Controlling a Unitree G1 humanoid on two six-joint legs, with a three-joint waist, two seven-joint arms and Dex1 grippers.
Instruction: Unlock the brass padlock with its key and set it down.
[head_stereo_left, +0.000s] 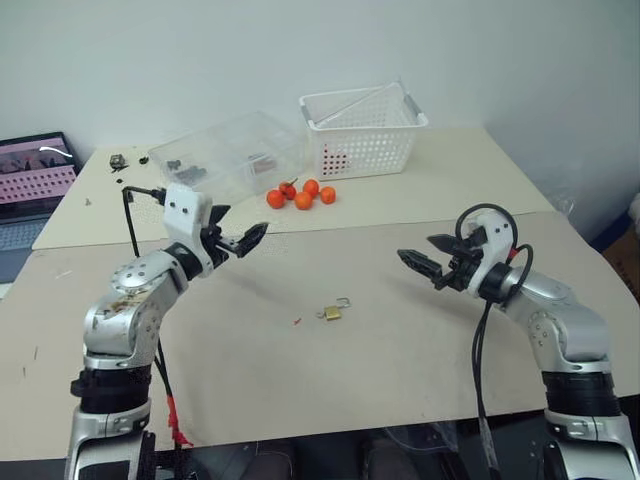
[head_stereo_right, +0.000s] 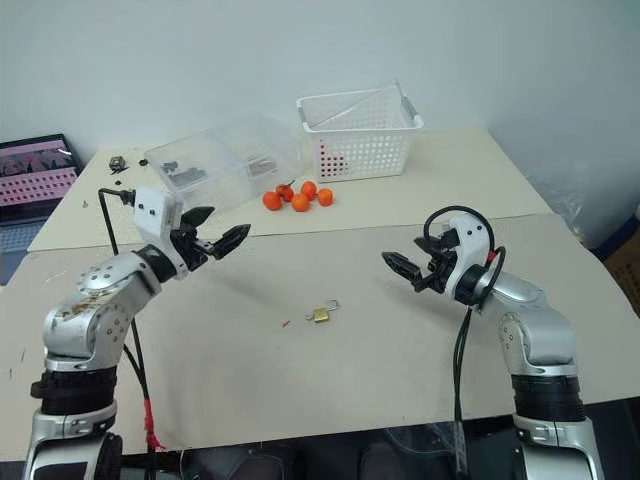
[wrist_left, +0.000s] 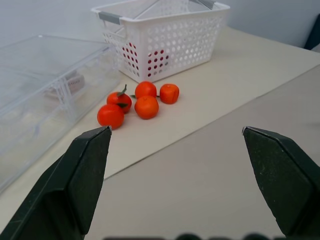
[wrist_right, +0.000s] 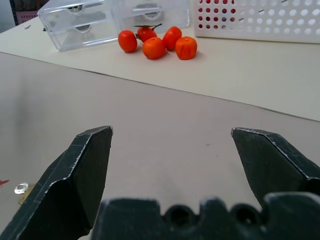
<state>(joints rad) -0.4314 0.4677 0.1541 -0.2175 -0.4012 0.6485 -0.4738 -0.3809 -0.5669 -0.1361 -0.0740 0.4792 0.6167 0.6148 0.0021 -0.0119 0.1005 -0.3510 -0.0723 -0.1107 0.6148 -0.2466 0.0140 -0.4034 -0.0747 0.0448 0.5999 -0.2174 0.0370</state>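
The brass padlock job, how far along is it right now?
Done: unlocking, setting down. The small brass padlock with the silver shackle lies on the beige table, its shackle open. In hand: nothing; the left gripper and right gripper hang open, above either side. Left: nothing of the job.

head stereo looks down over table (head_stereo_left: 420, 340); wrist views share oranges (wrist_left: 142, 100).

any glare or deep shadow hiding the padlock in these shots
Left eye view: even light, no glare; the brass padlock lies plainly visible on the table, casting barely any shadow. Right wrist view: it sits at the frame edge beside one of the black fingers.
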